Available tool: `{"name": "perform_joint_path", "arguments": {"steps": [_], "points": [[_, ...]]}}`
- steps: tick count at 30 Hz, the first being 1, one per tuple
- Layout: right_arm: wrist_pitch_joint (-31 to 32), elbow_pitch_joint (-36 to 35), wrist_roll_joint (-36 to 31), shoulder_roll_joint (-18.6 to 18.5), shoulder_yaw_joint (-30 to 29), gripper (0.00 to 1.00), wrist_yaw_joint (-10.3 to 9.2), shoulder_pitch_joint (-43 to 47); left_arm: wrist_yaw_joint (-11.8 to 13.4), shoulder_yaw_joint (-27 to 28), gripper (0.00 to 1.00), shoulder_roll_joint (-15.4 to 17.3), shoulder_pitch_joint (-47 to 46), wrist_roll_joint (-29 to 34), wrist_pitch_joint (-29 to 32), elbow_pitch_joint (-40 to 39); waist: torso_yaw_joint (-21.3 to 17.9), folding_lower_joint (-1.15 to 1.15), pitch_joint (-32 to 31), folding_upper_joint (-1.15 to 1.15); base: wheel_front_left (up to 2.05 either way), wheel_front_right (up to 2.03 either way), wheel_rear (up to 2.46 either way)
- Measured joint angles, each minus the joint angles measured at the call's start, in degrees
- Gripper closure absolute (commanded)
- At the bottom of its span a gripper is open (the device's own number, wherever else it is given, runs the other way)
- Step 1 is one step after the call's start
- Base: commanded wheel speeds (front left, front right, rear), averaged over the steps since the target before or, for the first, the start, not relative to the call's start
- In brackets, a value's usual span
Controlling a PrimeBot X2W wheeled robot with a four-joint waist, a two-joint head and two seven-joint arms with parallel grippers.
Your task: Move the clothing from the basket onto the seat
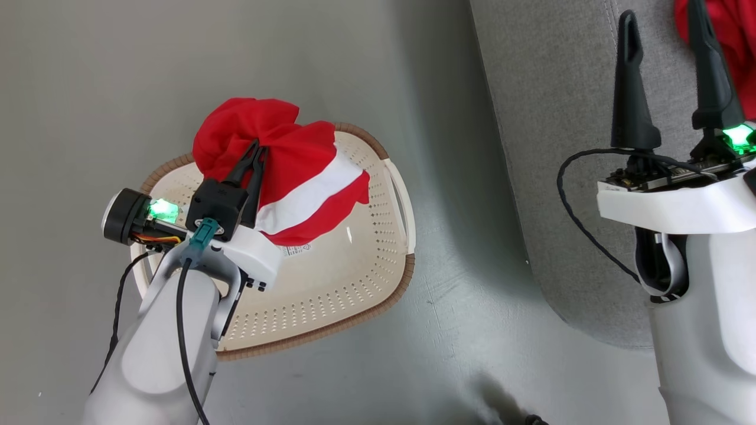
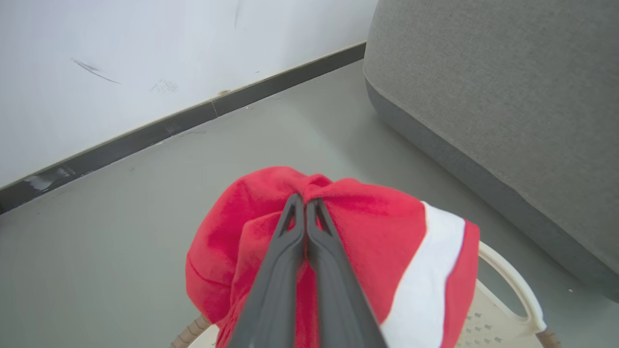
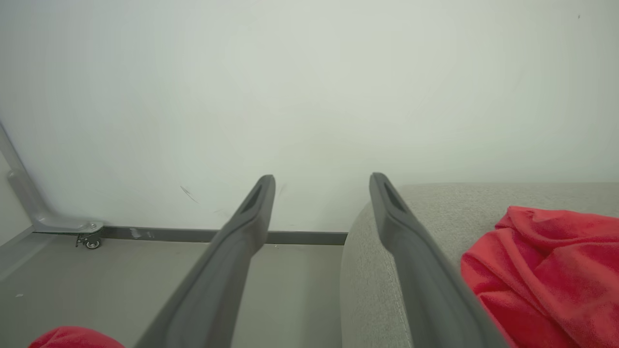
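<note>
Now the left end effector [image 1: 257, 150] is closed tightly on a fold of the red and white garment [image 1: 307, 177], and in the left wrist view its fingers [image 2: 290, 251] press together with the cloth bunched around the tips. The garment hangs from this pinch over the basket [image 1: 331, 301]. I cannot tell whether its lower edge touches the basket bottom or is just above it. The right end effector [image 1: 661, 18] is wide open and holds nothing. It stands over the seat [image 1: 549, 147], near the other garment [image 1: 741, 41], which lies on the seat at the far right. I judge that half of the task is done and that the step in hand is the carry from basket to seat. Several things could go wrong from here. The grip takes only a small fold near the top, so the heavy hanging part may pull the cloth out during a fast swing, and it would fall on the floor [image 1: 460, 330] between basket and seat. If the lift is too low, the hanging hem may catch on the basket rim or the side handle and drag the light basket along. The hem could also brush the side of the seat and fold under. The right arm is close to the likely drop place, so the two arms may meet if it is not moved aside.
</note>
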Motion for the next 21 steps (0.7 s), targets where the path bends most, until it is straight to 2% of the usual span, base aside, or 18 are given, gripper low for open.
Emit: {"name": "perform_joint_path", "arguments": {"steps": [21], "points": [[0.01, 1.12, -1.64, -2.22, -0.7, 0.0, 0.0, 1.16, 1.96, 2.33, 1.0, -0.48, 5.64, -2.14, -0.26, -11.07, 3.5, 0.0, -7.72, 0.0, 0.0, 0.0, 0.0]]}}
